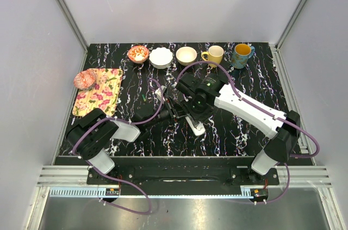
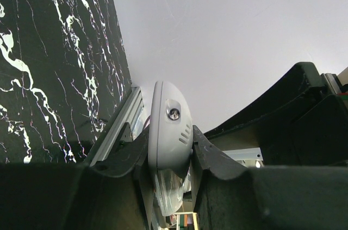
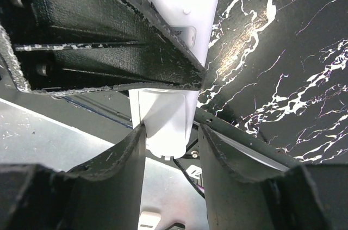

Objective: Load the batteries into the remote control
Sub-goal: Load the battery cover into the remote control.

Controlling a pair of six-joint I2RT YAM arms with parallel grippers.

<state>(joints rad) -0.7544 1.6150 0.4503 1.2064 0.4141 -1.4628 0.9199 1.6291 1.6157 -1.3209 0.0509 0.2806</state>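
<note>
The white remote control (image 1: pixel 197 128) is held in the air over the middle of the table, where both grippers meet. My left gripper (image 1: pixel 173 109) is shut on it: in the left wrist view its two fingers press both sides of the rounded white body (image 2: pixel 169 132). My right gripper (image 1: pixel 191 115) straddles the remote's other end (image 3: pixel 163 113). There the left finger (image 3: pixel 133 148) touches the remote and the right finger (image 3: pixel 212 148) stands a small gap off. No batteries show in any view; the remote's battery slot is hidden by the grippers.
Three bowls (image 1: pixel 161 57) and two mugs (image 1: pixel 241 54) line the back edge. A flowered cloth (image 1: pixel 99 90) with a pink item (image 1: pixel 84 79) lies at the left. A small white piece (image 1: pixel 159 92) lies near the left arm. Metal frame rails (image 1: pixel 174 171) run along the near edge.
</note>
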